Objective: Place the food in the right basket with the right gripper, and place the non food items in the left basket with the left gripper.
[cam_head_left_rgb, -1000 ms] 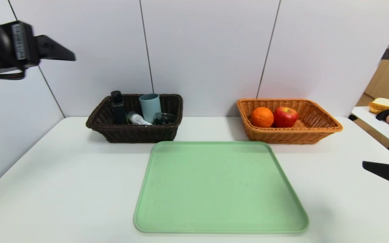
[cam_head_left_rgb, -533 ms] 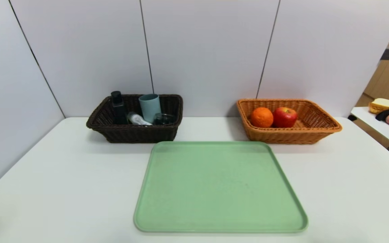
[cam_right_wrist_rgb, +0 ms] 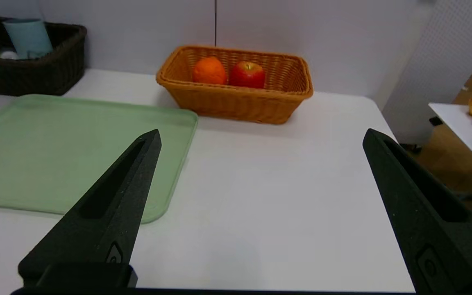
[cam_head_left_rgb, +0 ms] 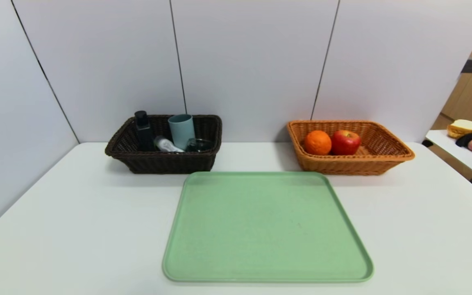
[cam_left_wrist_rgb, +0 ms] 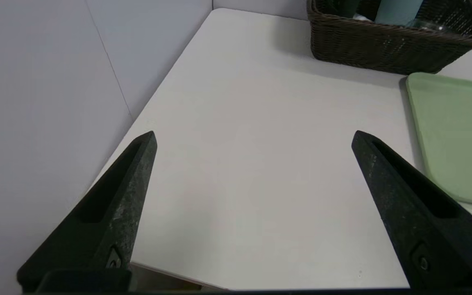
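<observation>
Orange-tan wicker right basket [cam_head_left_rgb: 387,157] holds orange [cam_head_left_rgb: 317,142] beside red apple [cam_head_left_rgb: 346,142].

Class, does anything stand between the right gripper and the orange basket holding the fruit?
Nothing visible does. The right gripper, open, faces the right basket across bare table; the green tray lies aside.

Pale panelled wall [cam_head_left_rgb: 252,61], white table [cam_head_left_rgb: 76,213]

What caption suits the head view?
Orange and apple in the tan basket, other items in the brown basket, tray bare.
</observation>
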